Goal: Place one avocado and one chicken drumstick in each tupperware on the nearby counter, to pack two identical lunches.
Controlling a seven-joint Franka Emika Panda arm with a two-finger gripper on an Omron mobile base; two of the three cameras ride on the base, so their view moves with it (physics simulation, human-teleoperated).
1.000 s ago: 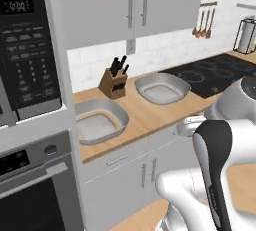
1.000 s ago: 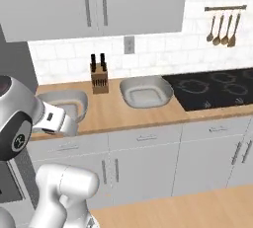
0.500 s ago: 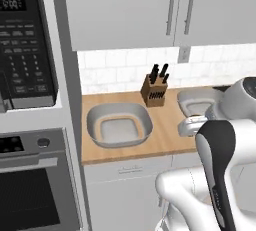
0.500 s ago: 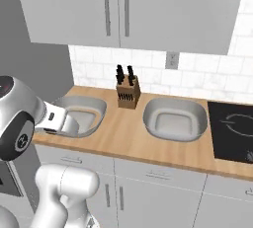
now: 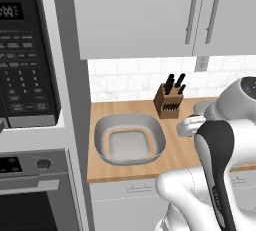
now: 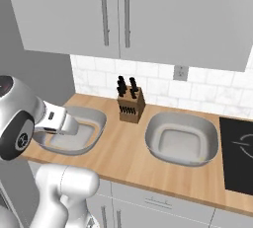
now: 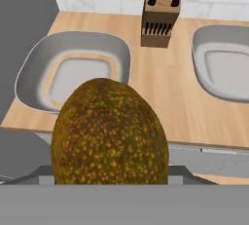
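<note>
One olive-brown, speckled, egg-shaped avocado [image 7: 110, 132] sat closest to the hand camera, clamped between the fingers, whose tips were hidden behind the fruit and the lower edge of the picture. Beyond it lay the light tan wooden table [image 7: 160, 97] above grey cabinet fronts. Two wide, shallow, light grey tupperware containers with thin rims rested on that table: the left tupperware [image 7: 73, 68] stood near the grey wall panel, and the right tupperware [image 7: 221, 68] stood well apart from it; neither held anything. In the right base view the white arm reached over the left container [image 6: 91, 123], while the right container [image 6: 182, 138] sat near the black glass cooktop [image 6: 239, 155]. Farthest back, between the two containers, a brown wooden knife block [image 7: 160, 17] with black handles stood by the white tiled wall [image 6: 158, 86].
</note>
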